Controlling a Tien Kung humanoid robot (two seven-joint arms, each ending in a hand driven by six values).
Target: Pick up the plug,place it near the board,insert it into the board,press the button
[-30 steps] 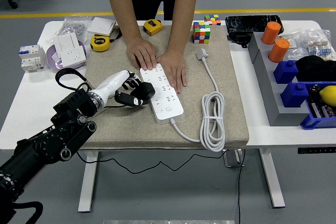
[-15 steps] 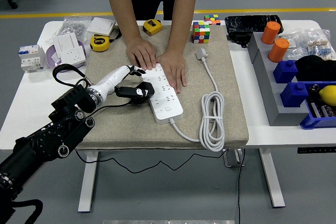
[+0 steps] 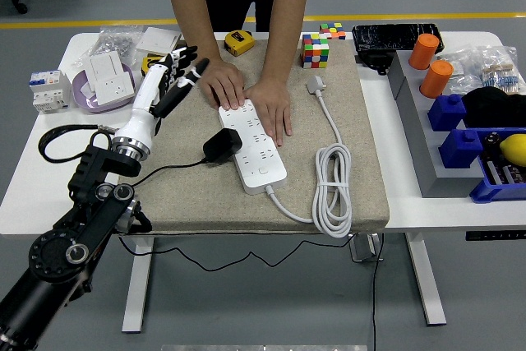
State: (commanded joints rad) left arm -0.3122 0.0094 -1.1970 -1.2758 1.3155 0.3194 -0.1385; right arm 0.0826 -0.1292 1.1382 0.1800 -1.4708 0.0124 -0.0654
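I see my left hand (image 3: 168,80) lifted up-left of the white board (image 3: 253,147), fingers spread and holding nothing, the black plug (image 3: 220,145) lying against the board's left edge, while a person's hands (image 3: 246,96) press its far end, probably steadying it for insertion.

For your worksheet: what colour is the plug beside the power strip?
Black plug, clearest in the head view.
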